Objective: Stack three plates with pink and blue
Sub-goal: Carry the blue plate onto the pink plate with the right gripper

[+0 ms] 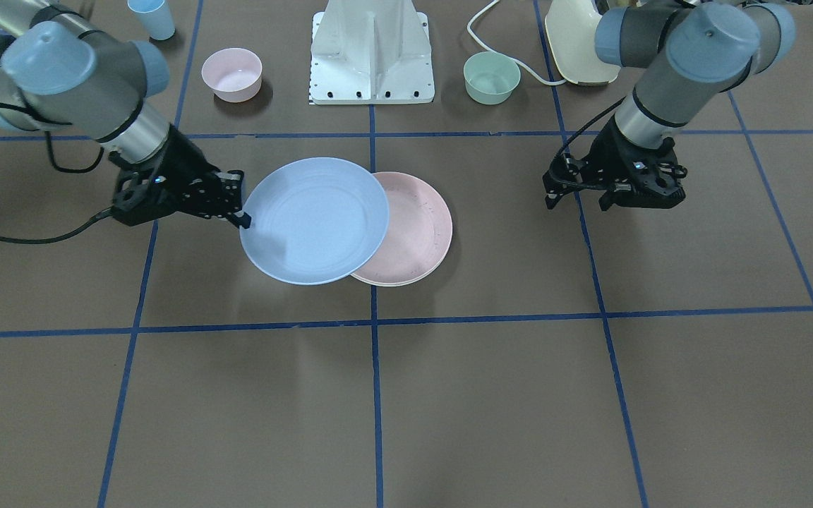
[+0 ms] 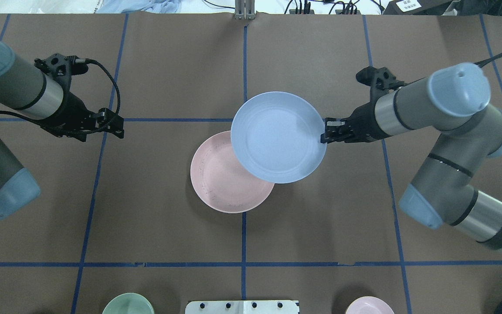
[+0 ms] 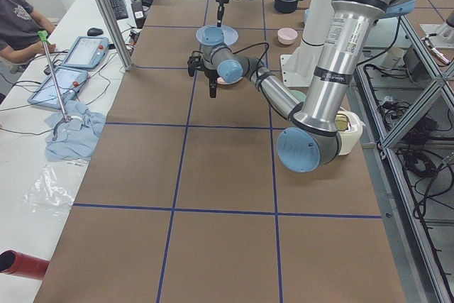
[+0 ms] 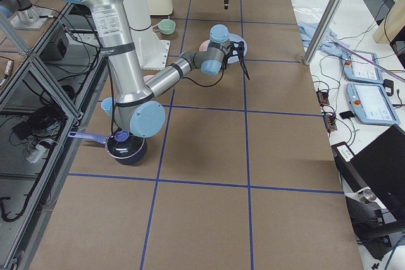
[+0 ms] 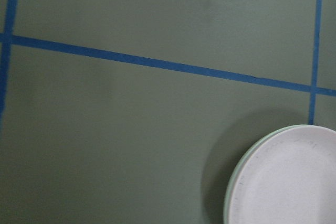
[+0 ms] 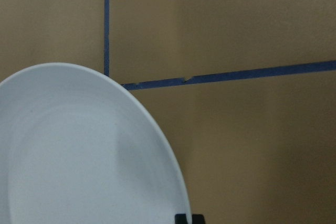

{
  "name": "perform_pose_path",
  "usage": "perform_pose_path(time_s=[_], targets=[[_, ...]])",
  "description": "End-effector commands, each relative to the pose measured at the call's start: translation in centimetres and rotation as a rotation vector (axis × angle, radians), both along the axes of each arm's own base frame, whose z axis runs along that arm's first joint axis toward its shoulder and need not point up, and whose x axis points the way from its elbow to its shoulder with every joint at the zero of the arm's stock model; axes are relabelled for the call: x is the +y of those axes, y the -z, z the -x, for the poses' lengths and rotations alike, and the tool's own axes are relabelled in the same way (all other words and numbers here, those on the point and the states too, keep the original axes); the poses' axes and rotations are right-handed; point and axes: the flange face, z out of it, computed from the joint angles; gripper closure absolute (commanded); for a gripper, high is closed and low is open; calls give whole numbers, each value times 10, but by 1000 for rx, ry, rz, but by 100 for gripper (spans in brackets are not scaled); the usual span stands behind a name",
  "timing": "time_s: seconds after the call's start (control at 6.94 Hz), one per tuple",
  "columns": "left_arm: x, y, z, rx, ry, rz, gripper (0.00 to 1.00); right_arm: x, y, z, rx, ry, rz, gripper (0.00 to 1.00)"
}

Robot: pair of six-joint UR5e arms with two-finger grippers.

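Plates [image 2: 255, 165]: all bunched at the table's middle, nowhere near a corner
Left gripper [image 1: 577, 203]: hangs toward the left edge, well apart from the plates, fingers spread, nothing in them
Pink plate [image 2: 220, 183]: flat on the cream-white plate [image 5: 234, 179], which only shows a sliver of rim
Blue plate [image 2: 277, 137]: lifted, overlapping the pink one's far-right part; can't tell if they touch
Right gripper [image 2: 323, 137]: clamped on the blue plate's right rim, reaching in from the right edge

a pink bowl [image 1: 231, 73], a mint-green bowl [image 1: 491, 77] and a blue cup [image 1: 152, 17] stand apart on the table [image 1: 519, 395].
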Motion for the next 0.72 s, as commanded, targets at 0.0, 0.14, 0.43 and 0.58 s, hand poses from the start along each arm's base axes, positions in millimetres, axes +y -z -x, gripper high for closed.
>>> perform_pose_path(time_s=[0.0, 0.14, 0.43, 0.58], targets=[[-7, -40, 41, -56, -21, -52, 0, 53, 28, 81, 76, 9, -39, 100], [-12, -63, 72, -91, -35, -96, 0, 56, 30, 90, 77, 17, -41, 100], [-19, -96, 120, -144, -56, -156, 0, 42, 36, 119, 94, 20, -35, 100], [-20, -104, 129, -155, -61, -165, 0, 34, 35, 113, 94, 8, -38, 100]])
